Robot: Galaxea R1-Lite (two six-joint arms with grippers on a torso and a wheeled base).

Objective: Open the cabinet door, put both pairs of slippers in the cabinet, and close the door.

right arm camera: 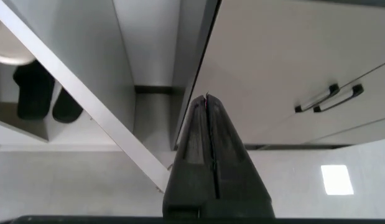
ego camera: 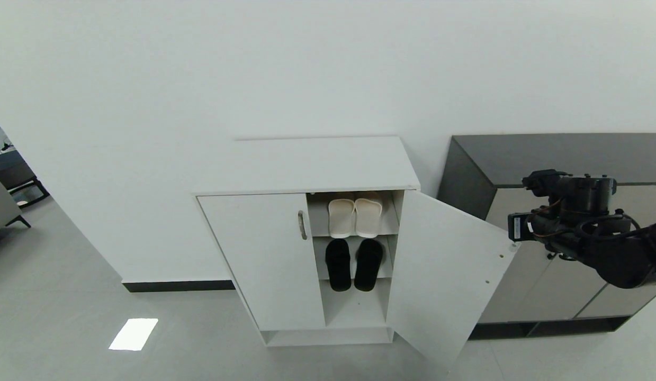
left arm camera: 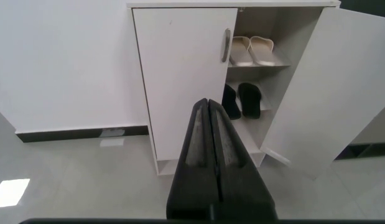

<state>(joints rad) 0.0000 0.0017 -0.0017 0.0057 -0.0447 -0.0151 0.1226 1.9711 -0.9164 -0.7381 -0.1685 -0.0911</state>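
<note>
White cabinet door (ego camera: pixel 449 275) stands open; right gripper (right arm camera: pixel 206 102), fingers (right arm camera: pixel 195 127) pressed together beside its free edge, should push the outer face leftward steadily.

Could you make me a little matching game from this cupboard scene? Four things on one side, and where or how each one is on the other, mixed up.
Things:
1. white slippers
2. black slippers
3. left door
4. right door

Places or states:
A. swung open
B. on the top shelf
C. closed
D. on the middle shelf

Pairs: 1-B, 2-D, 3-C, 4-A.
</note>
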